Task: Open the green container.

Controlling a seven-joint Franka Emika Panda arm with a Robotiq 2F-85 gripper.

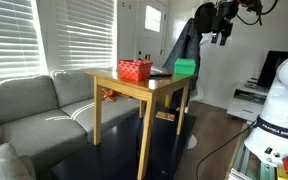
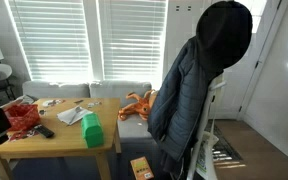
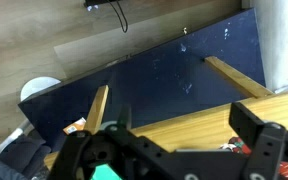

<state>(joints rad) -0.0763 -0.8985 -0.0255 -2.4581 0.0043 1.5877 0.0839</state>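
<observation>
Over table (image 3: 199,137), wrist view shows end effector (image 3: 184,120) spread.

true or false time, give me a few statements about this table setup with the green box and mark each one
1. The green container stands on the wooden table. True.
2. The gripper is clamped on the green container. False: it hangs high above the table, apart from the container, jaws open.
3. The red mesh basket is on the floor. False: it is on the table, apart from the container.
4. A dark jacket hangs beside the table. True.
5. The orange toy lies on the table. False: it lies on the grey couch.
</observation>
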